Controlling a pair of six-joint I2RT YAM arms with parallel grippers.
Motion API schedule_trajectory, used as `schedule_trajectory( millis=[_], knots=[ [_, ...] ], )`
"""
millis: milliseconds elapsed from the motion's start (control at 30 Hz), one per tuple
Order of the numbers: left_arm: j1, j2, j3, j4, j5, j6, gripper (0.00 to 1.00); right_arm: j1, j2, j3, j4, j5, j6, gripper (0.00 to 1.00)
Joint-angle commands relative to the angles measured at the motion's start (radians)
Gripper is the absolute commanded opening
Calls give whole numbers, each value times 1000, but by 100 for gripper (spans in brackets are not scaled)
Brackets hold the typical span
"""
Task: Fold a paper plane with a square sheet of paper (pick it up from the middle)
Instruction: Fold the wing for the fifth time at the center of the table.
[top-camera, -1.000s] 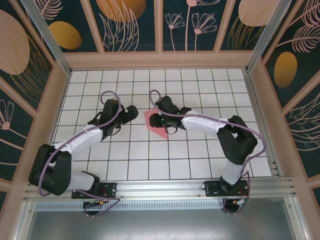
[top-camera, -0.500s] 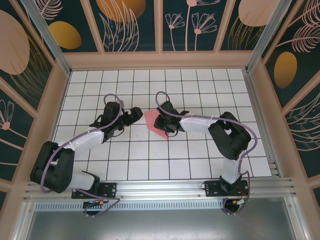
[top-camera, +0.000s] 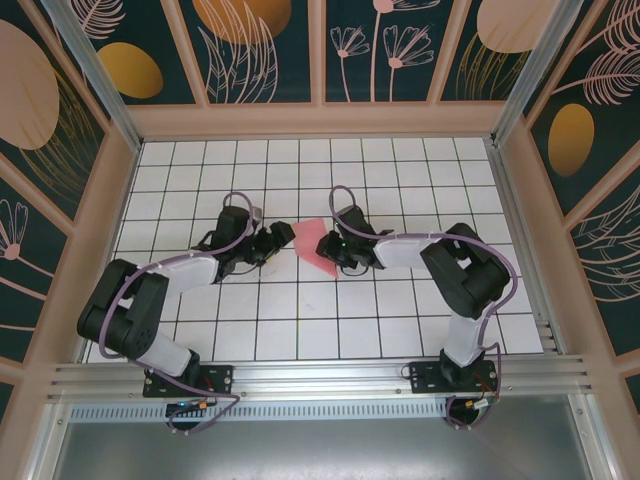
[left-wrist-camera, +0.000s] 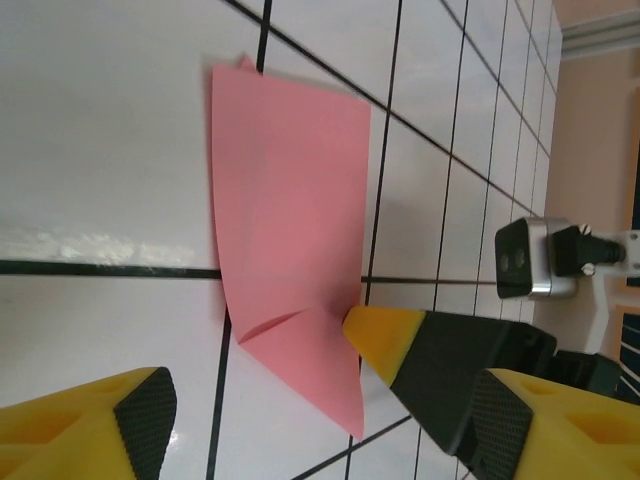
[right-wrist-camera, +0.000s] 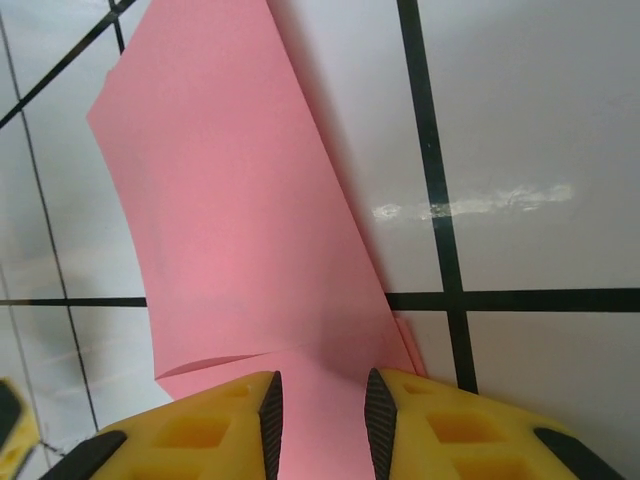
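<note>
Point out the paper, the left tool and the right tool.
paper (right-wrist-camera: 240, 200), right wrist view, middle of the pink sheet.
left tool (left-wrist-camera: 318, 405), left wrist view, midway between its fingertips.
right tool (right-wrist-camera: 320, 395), right wrist view, midway between its fingertips.

Lab test booth: gridded board (top-camera: 400, 320), floral wall panels (top-camera: 380, 50).

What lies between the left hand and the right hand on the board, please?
The pink sheet of paper, partly folded, lies between the left hand and the right hand, as the top view shows.
</note>
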Motion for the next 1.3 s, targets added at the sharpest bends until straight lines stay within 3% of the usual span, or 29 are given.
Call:
schedule_trajectory(
  millis=[0,400,900,1267],
  knots=[
    [-29,45,16,31,42,-40,77,-31,7,-72,-22,-23,10,32],
    [-85,157,98,29,30,-74,63,-51,-4,-116,13,-48,4,31],
    [-93,210,147,-48,-21,-68,69,-60,-9,-131,24,-54,2,31],
    [-96,244,185,-35,4,-65,59,-61,-10,-136,36,-69,-9,31]
  ],
)
